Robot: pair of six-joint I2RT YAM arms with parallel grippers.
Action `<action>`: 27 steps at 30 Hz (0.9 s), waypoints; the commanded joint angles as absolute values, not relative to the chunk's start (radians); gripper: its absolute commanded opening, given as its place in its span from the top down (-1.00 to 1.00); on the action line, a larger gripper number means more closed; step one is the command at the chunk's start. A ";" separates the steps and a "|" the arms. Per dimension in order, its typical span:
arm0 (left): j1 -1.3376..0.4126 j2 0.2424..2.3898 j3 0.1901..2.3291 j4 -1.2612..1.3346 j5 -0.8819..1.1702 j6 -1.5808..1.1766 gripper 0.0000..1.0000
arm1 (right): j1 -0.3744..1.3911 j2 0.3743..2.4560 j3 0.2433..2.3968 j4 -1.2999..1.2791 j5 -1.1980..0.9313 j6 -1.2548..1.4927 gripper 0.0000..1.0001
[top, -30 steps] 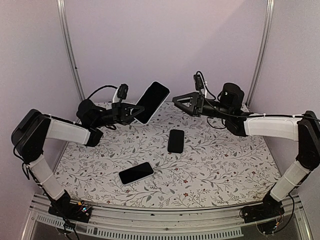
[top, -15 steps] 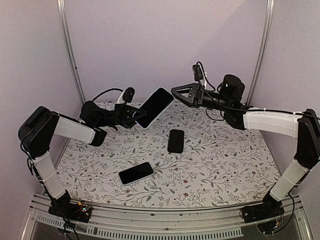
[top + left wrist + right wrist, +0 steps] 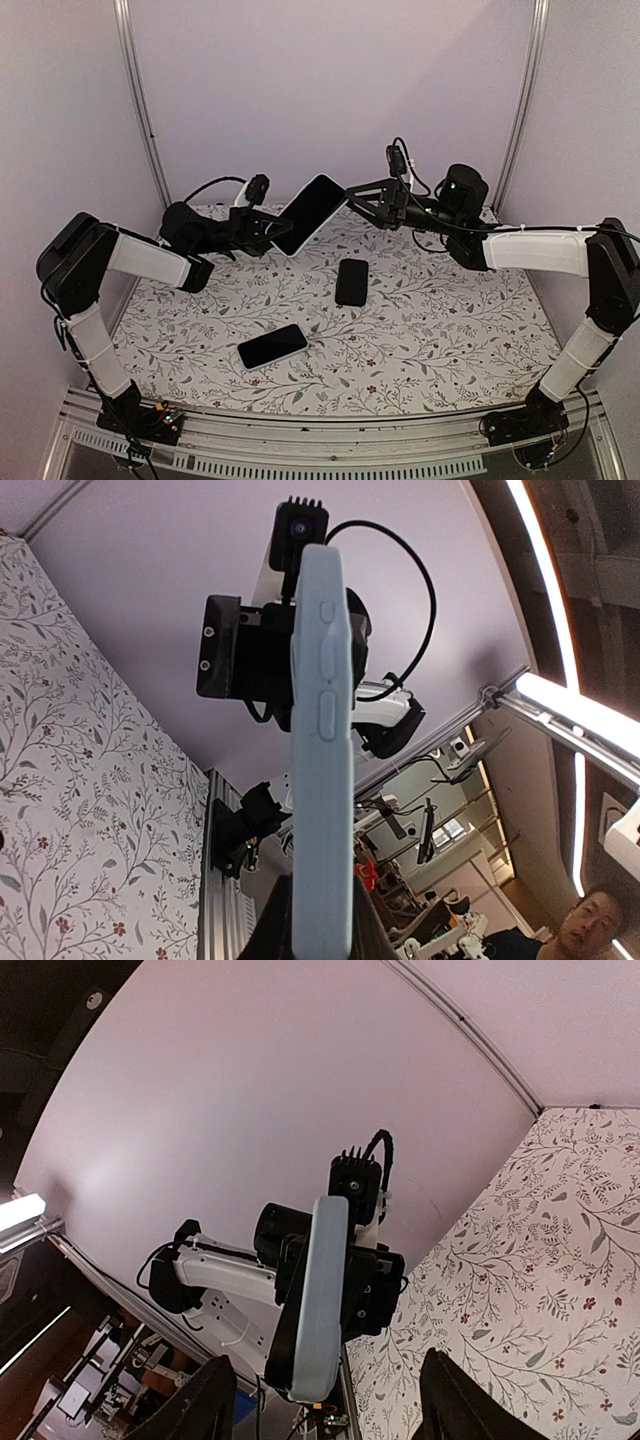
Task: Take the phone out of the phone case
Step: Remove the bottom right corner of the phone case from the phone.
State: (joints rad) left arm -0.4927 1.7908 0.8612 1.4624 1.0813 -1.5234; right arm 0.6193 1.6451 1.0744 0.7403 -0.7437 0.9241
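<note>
The phone [image 3: 308,212], in its pale case [image 3: 322,760], is being held tilted in the air at the upper centre of the top view. Its lower end is being clamped by the left gripper [image 3: 270,228]. The right gripper [image 3: 353,193] is being held at its upper corner, jaws parted and gripping nothing.

floral table [image 3: 450,340]: 1 dark phone [image 3: 352,281] flat mid-table, 1 white-edged phone [image 3: 272,346] flat nearer front, apart.

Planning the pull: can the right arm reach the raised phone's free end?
Probably yes: left fingers hold the cased phone aloft; the open right fingers face its upper end, nothing between.
</note>
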 commanded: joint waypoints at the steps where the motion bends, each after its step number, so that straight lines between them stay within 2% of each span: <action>1: -0.502 1.747 0.864 1.711 1.050 -1.523 1.00 | 0.615 1.666 1.043 0.836 -0.762 0.987 -0.29; 11: -0.515 1.736 0.868 1.674 1.055 -1.494 1.00 | 0.615 1.690 1.025 0.864 -0.761 1.030 -0.15; 27: -0.554 1.695 0.918 1.582 1.145 -1.419 1.00 | 0.614 1.754 1.073 0.778 -0.776 1.079 -0.10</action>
